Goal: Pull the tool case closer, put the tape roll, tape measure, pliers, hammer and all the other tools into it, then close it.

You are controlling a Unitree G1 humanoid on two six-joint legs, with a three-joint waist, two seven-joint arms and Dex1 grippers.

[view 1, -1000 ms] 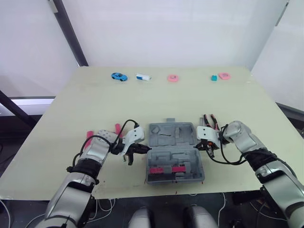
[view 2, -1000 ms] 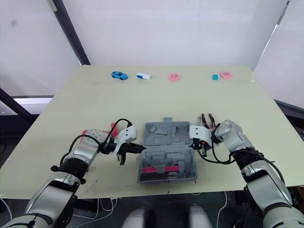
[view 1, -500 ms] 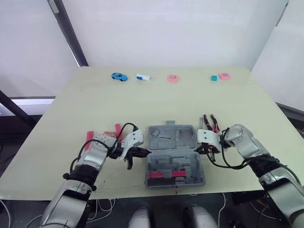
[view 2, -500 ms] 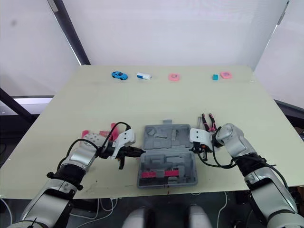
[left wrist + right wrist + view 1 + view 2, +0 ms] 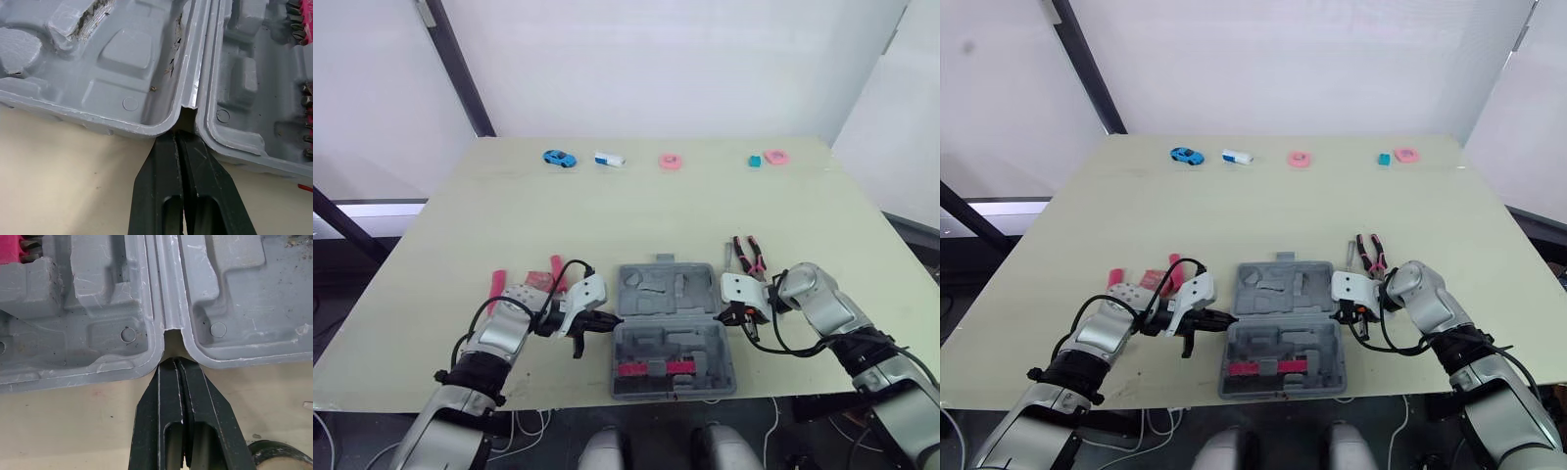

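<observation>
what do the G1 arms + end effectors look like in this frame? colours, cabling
The left arm and right arm: rounded silver-grey shells, black joint bands. The left end effector and right end effector: white housing, two flat black tapering fingers with slotted cut-outs. Black cables loop from forearm to housing.

Scuffed matt grey plastic tool case (image 5: 672,315), smooth matt table (image 5: 636,211)

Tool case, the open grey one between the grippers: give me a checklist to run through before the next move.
1. Tool case open, lid lying flat: ok.
2. Tool case close to the front edge of the table: ok.
3. Left gripper shut, tips at the hinge notch: ok.
4. Right gripper shut, tips at the opposite hinge notch: ok.
5. Pliers inside the case: not ok, they lie on the table beside the lid.
</observation>
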